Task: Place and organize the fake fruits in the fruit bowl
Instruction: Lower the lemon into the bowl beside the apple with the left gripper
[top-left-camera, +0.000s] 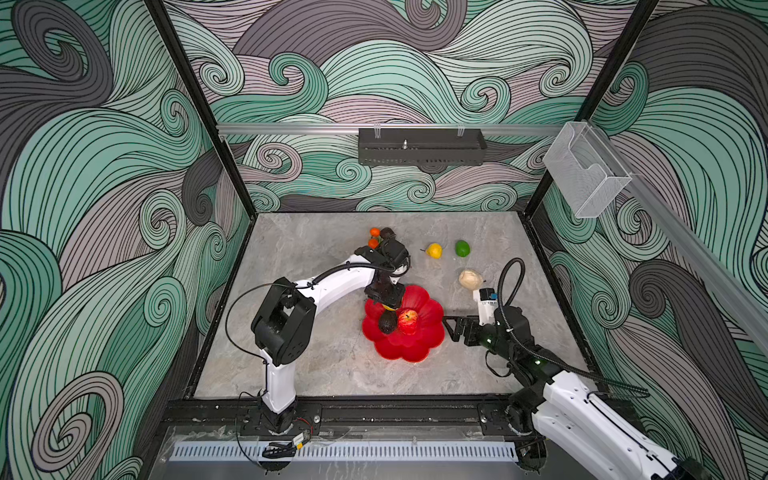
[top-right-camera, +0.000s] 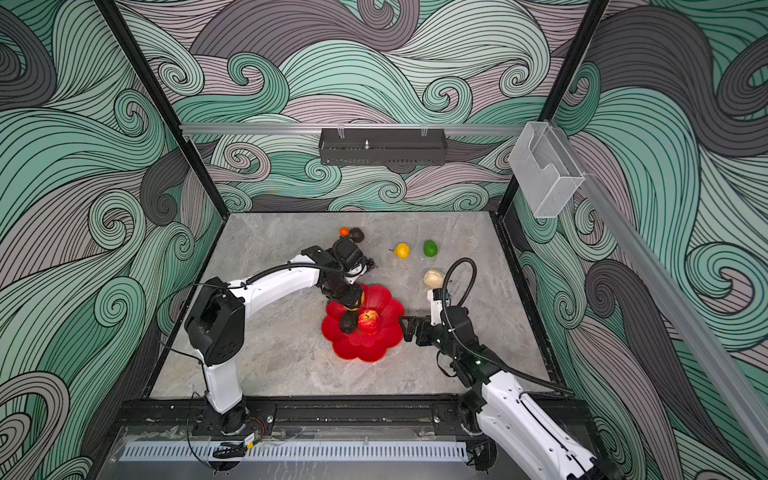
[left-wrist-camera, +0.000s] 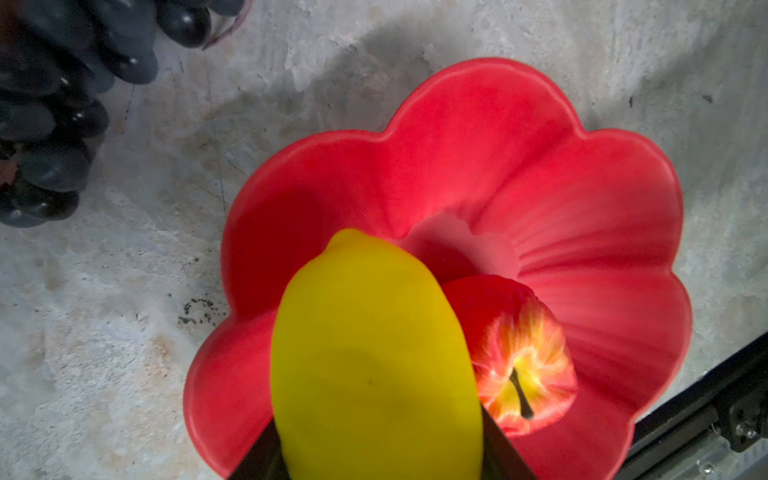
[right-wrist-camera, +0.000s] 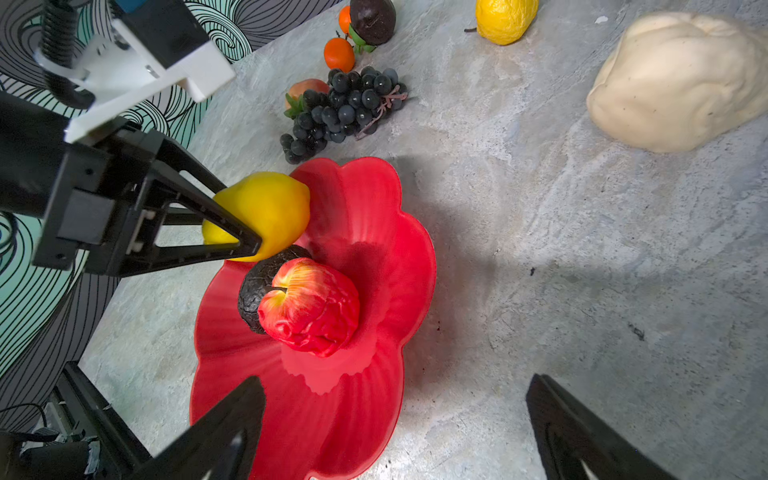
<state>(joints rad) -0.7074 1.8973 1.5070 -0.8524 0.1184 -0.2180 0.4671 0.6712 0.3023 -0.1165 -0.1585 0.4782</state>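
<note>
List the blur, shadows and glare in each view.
Left wrist: the lemon sits close to the lens and looks soft-edged; the grapes are dark and blurred in a corner. Right wrist: sharp, with a sheen on the bowl and a broad shadow on the table beside it. Both top views: evenly lit and sharp.

Work surface: a grey marbled tabletop (top-left-camera: 316, 365), matte, with a small cluster of dark specks (left-wrist-camera: 197, 309) showing in the left wrist view.

Enclosure: wave-patterned walls (top-left-camera: 104, 166) in teal, grey and mauve, joined by black corner posts (top-left-camera: 195, 104).

An aluminium rail (top-left-camera: 291, 129) crosses the rear wall. A black perforated tray (top-left-camera: 422, 151) hangs from it, holding one small metal stud (top-left-camera: 404, 143), possibly a screw.

A white mesh holder (top-left-camera: 582, 174) is mounted on the side rail (top-left-camera: 685, 249).

A white slotted strip (top-left-camera: 374, 452) runs along the front edge.
</note>
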